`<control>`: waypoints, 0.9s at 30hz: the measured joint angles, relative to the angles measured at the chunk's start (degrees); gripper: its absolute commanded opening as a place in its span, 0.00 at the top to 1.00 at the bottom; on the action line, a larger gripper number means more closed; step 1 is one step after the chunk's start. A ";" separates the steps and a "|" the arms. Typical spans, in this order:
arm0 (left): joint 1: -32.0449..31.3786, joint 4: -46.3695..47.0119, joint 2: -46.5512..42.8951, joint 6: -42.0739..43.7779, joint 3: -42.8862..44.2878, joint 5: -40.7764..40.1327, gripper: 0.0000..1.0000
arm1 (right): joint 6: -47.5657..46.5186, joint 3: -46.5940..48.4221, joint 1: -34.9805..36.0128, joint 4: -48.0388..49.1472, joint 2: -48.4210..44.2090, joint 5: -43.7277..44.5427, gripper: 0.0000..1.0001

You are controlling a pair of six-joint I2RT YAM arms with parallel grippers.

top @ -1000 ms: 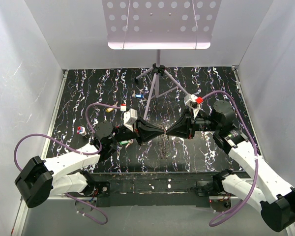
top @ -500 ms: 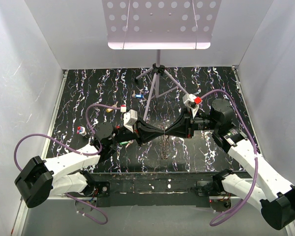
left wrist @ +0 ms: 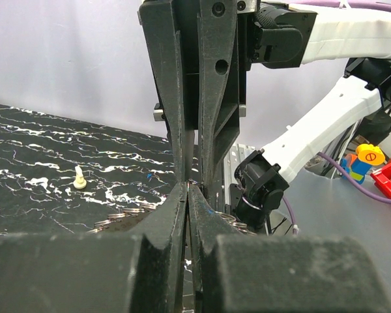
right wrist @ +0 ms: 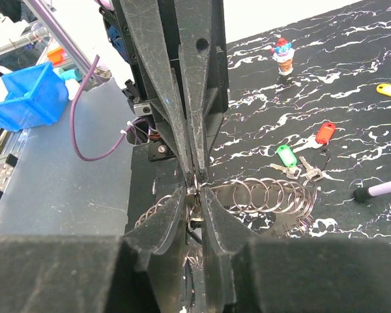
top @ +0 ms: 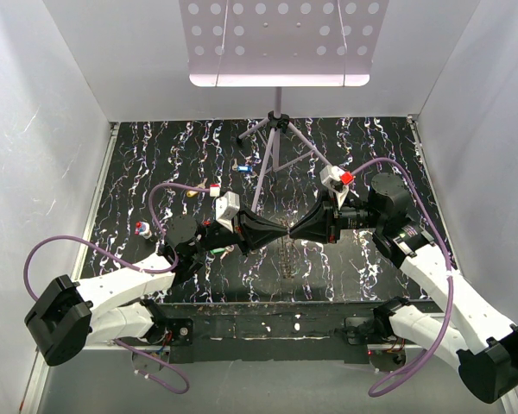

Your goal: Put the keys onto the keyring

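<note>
My left gripper (top: 286, 231) and right gripper (top: 294, 231) meet tip to tip over the middle of the table. In the right wrist view my right gripper (right wrist: 195, 193) is closed around a thin silver keyring (right wrist: 197, 195) seen edge-on. The left gripper's fingers (right wrist: 182, 85) pinch the ring's far edge. In the left wrist view my left gripper (left wrist: 188, 188) is shut, and what it pinches is hidden. A green-headed key (right wrist: 285, 156) and a red-headed key (right wrist: 324, 132) lie on the table beyond.
A row of upright spare rings (right wrist: 274, 194) stands just below the grippers, also seen from above (top: 289, 255). A tripod stand (top: 276, 147) rises behind. A yellow key (top: 192, 193), a blue key (top: 244, 167) and a small toy figure (top: 142, 228) lie at left.
The right wrist twisted slightly and turned back. Both gripper tips stay together at the same spot.
</note>
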 measured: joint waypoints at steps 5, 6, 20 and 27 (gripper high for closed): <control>-0.02 0.07 0.00 -0.28 0.00 0.02 1.00 | -0.59 0.00 0.00 0.00 0.00 0.00 0.89; -0.04 0.07 0.00 -0.37 0.00 0.02 1.00 | -0.68 0.02 0.00 0.00 0.00 0.00 0.92; -0.28 -1.64 -0.76 -2.38 -0.04 -0.37 0.59 | -8.79 3.93 0.55 -8.44 0.68 -1.77 0.99; 0.11 -17.05 -6.56 1.55 3.21 -0.57 0.27 | -23.82 9.22 0.74 -24.63 0.66 -1.62 0.99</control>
